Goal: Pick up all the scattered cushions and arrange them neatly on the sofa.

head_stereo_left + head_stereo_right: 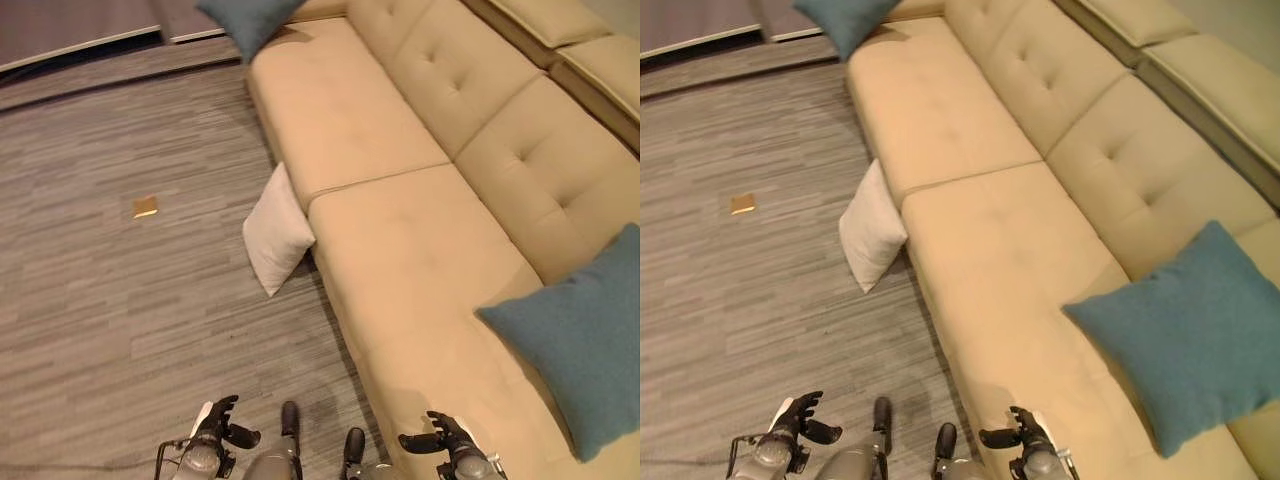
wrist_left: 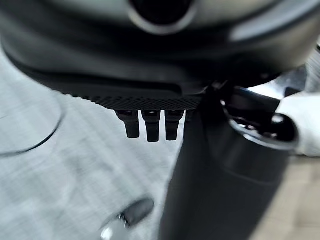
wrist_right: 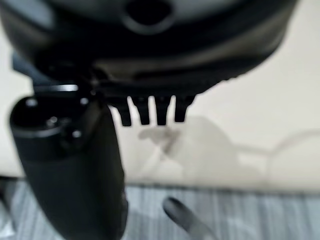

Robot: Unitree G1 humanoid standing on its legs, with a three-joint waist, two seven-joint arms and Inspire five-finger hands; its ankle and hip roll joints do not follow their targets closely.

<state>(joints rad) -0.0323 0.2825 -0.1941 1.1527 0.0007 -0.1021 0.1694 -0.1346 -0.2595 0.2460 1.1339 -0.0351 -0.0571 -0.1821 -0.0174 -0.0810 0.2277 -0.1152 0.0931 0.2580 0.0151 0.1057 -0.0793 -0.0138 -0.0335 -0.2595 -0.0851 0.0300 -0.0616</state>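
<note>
— Left eye view, nearest first: what do the hands hold?
— Nothing. Left hand [image 1: 218, 425] over the grey floor [image 1: 120, 300], right hand [image 1: 445, 436] at the sofa's [image 1: 400, 240] front edge, fingers loose on both.
— The cushions?
— A teal cushion [image 1: 580, 335] leans on the near seat by the backrest. A white cushion [image 1: 275, 230] stands on the floor, propped against the sofa front at the seat seam. Another teal cushion [image 1: 248, 20] lies at the far end, overhanging the seat edge.
— Room?
— Open floor left, one small tan scrap [image 1: 146, 207].

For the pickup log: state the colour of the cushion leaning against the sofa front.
White cushion, plain, standing on the floor; clearest in the left eye view.
</note>
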